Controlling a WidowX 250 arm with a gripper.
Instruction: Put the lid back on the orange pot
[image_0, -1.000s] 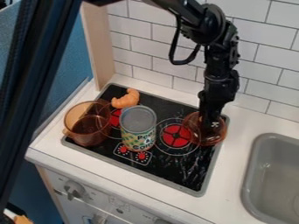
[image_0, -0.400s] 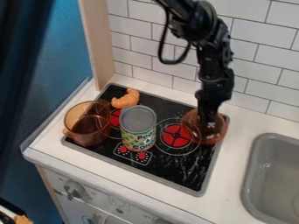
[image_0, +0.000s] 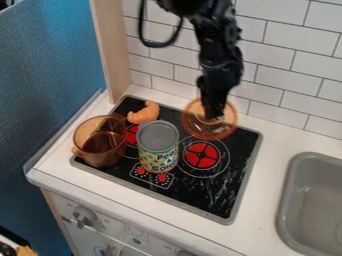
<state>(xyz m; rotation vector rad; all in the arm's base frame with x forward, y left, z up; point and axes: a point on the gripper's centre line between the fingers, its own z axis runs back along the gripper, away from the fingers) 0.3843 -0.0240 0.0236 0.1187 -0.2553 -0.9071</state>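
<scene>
In the camera view, by count: one black gripper, one orange see-through lid, one orange see-through pot, one can with a grey top, one toy croissant, and two red burner marks, one partly behind the can. At the upper middle, gripper pointed down, closed on the lid's knob, with the exact gap between the fingers impossible to tell. Lid near the stove's back edge, to the right of the croissant and well apart from the pot; round, so without a long axis, knob side toward the gripper, broad face slanted toward the camera. Height above the surface hard to tell. Pot upright at the stove's left front, mouth up, long axis vertical, small handle toward the left. Can upright between pot and right-hand burner mark; croissant just behind. Beneath, a black stove top with a grey rim, set in a white counter. To the right, a grey sink; behind, white wall tiles; at left, a pale wooden post and a blue panel.
</scene>
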